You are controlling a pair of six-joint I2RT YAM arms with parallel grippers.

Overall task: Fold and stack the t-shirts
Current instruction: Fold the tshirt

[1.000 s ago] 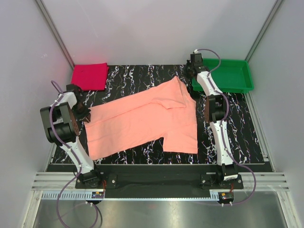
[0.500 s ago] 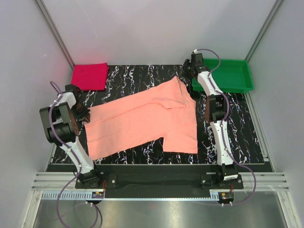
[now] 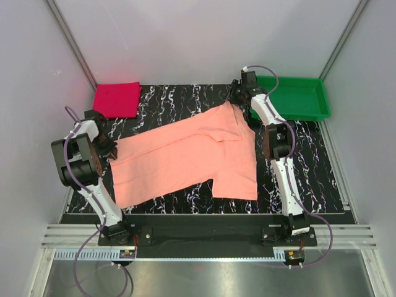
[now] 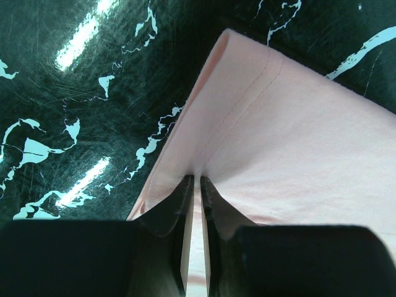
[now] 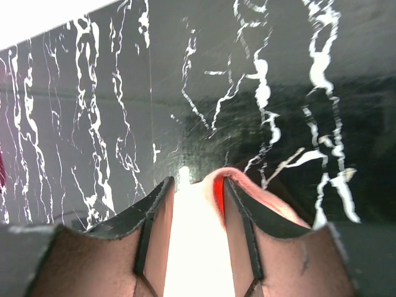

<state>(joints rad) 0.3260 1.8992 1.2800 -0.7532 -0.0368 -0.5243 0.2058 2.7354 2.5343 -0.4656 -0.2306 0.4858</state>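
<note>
Left jaws pinch the 9 o'clock edge of the salmon-peach cloth t-shirt (image 3: 185, 154), spread across the black marbled desk (image 3: 322, 179). At 11 o'clock lies the folded magenta-red cloth t-shirt (image 3: 116, 99). Right jaws stand parted around the salmon shirt's 1 o'clock corner.

We see a soft matt cloth salmon-peach t-shirt (image 3: 185, 154) with stitched hem, a matt cloth magenta-red t-shirt (image 3: 116, 99), a glossy black white-veined table (image 3: 173, 99) catching glare, a smooth shiny green plastic tray (image 3: 297, 99), matt dark fingers (image 4: 164, 213) on the left claw (image 4: 193, 180)
</note>
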